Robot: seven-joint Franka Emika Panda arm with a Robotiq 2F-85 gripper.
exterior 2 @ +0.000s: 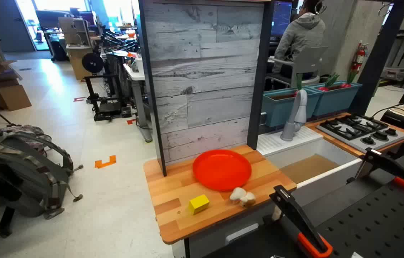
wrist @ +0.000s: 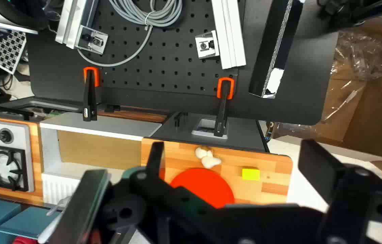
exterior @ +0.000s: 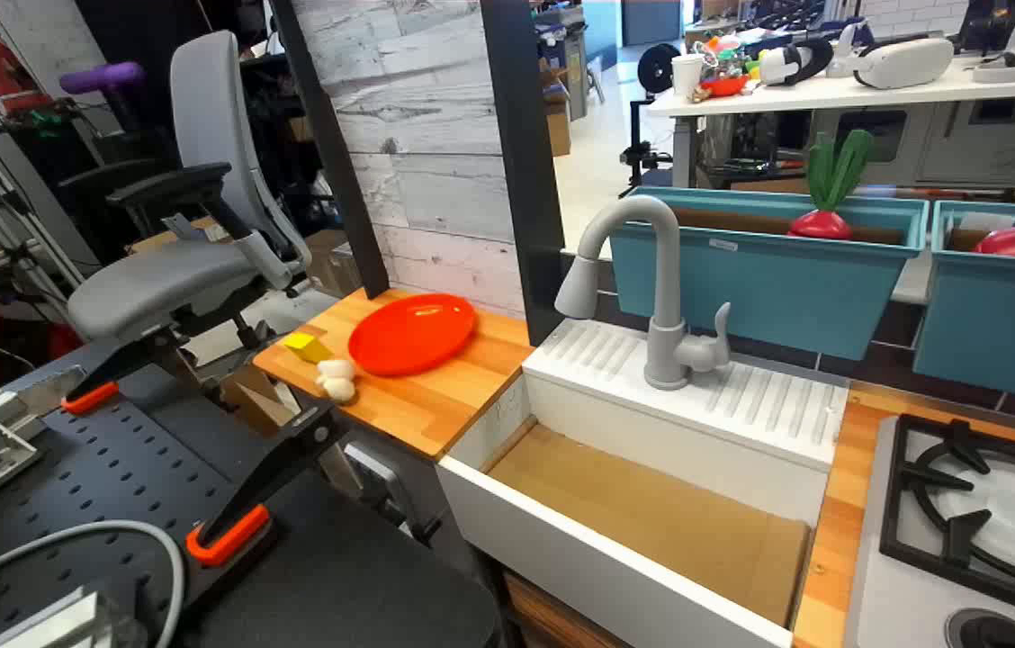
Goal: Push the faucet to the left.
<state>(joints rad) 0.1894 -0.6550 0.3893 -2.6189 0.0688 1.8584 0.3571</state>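
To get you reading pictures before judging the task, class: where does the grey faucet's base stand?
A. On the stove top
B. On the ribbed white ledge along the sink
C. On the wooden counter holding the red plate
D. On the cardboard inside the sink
B, since both exterior views show the base of the faucet on the ribbed white ledge, between the sink and the teal planters.

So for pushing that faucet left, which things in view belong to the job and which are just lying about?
Part of the job:
grey gooseneck faucet, standing at the back of the sink
gripper, open in the wrist view

Just lying about:
red plate, on the wooden counter
yellow block, same counter
white mushroom-shaped pieces, near the plate
grey cable coil
backpack
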